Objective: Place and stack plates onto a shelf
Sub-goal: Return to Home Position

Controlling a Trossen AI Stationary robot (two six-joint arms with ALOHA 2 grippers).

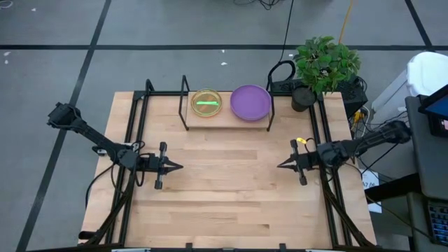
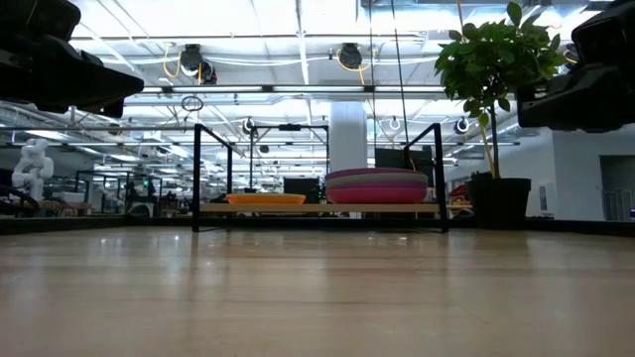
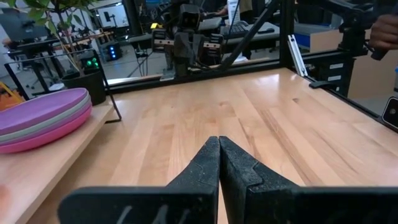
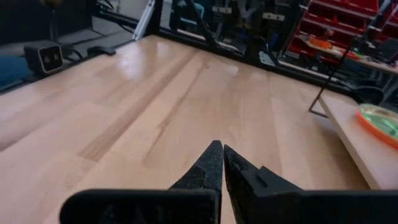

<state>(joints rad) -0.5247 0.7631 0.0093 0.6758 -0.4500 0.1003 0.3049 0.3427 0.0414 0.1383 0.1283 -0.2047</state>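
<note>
The shelf [image 1: 225, 120] stands at the table's far middle, a light-wood plank with black metal end frames. On its right half lies a stack of large plates with a purple one on top [image 1: 250, 102]; magenta shows lower in the stack [image 2: 377, 192] [image 3: 37, 118]. On its left half lies a stack of small translucent plates, green on top [image 1: 206, 102] [image 4: 379, 121], orange below [image 2: 264, 198]. My left gripper [image 1: 180, 166] is shut and empty over the table's left middle. My right gripper [image 1: 279, 165] is shut and empty over the right middle. Both point at each other.
A potted plant [image 1: 323, 66] stands at the table's far right corner, beside the shelf. Black frame rails [image 1: 136, 133] run along the table's left and right sides. Bare wooden tabletop [image 1: 227, 189] lies between and in front of the grippers.
</note>
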